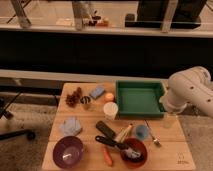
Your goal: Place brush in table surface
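Observation:
The brush [113, 144] lies at the front middle of the table surface [167, 149]. Its slim black handle slants down to the right and its pale head rests in the dark red bowl [135, 153]. My white arm [190, 91] reaches in from the right. The gripper [169, 119] hangs below it, just off the front right corner of the green tray [140, 98], well to the right of the brush. It looks open and holds nothing.
A flat black bar [105, 129] and a cream cylinder [123, 133] lie just behind the brush. Around them are an orange carrot [108, 157], a purple bowl [68, 151], a blue cloth [71, 126], a white cup [110, 110], a small blue cup [141, 132] and a fork [152, 135].

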### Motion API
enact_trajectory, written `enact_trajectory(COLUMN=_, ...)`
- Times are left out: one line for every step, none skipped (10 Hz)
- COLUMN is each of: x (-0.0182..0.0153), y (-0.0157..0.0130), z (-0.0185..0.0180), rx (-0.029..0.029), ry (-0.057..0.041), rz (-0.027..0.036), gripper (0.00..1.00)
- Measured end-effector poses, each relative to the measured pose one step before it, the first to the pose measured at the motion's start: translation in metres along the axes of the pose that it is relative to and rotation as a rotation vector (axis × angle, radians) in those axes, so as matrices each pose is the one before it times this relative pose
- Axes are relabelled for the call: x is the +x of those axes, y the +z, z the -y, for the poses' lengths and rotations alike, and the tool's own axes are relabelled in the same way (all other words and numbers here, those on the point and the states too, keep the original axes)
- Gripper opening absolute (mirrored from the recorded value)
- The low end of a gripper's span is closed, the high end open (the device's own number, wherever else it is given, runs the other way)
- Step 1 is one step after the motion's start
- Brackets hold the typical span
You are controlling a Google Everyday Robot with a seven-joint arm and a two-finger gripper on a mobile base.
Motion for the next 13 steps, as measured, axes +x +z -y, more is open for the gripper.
enact_trajectory(x=0.00002, y=0.00000, z=-0.00002, rx=-0.00007, ry=0.00004, rz=-0.00005, gripper=0.80)
enact_trajectory(x=0.00002, y=-0.00001, z=0.00000, rx=0.00002, ry=0.00004, rz=0.00000, gripper=0.80)
enact_trajectory(x=0.00000, y=0.00000, z=0.00000, rx=0.00000, ry=0.00000, rz=0.00000, gripper=0.80)
enact_trajectory(x=-0.00003, y=0.00000, z=0.00000, rx=0.00000, ry=-0.00002, rz=0.00004, gripper=0.80)
enact_trajectory(x=0.00001, y=0.00000, z=0.00000, rx=-0.00001, ry=-0.00001, rz=-0.00002, gripper=0.80)
enact_trajectory(x=0.00000, y=0.00001, z=0.00000, rx=-0.00004, ry=0.00001, rz=0.00000, gripper=0.80)
enact_trajectory(x=-0.00001, y=0.00001, z=0.00000, rx=0.00001, ry=-0.00004, rz=-0.00004, gripper=0.80)
enact_trajectory(x=0.00000, y=0.00000, z=0.00001, rx=0.00002, ry=0.00010, rz=0.00010, gripper=0.80)
enact_trajectory(x=0.00002, y=0.00000, z=-0.00003, rx=-0.00004, ry=-0.00005, rz=-0.00009, gripper=0.80)
enact_trajectory(x=-0.00001, y=0.00001, z=0.00000, rx=0.00001, ry=-0.00002, rz=0.00004, gripper=0.80)
enact_trajectory(x=0.00000, y=-0.00001, z=0.00001, rx=-0.00001, ry=-0.00001, rz=-0.00003, gripper=0.80)
enact_trajectory(x=0.00000, y=0.00000, z=0.00001, rx=0.00002, ry=0.00005, rz=0.00007, gripper=0.80)
enact_trajectory(x=0.00002, y=0.00001, z=0.00000, rx=-0.00002, ry=0.00001, rz=-0.00007, gripper=0.80)
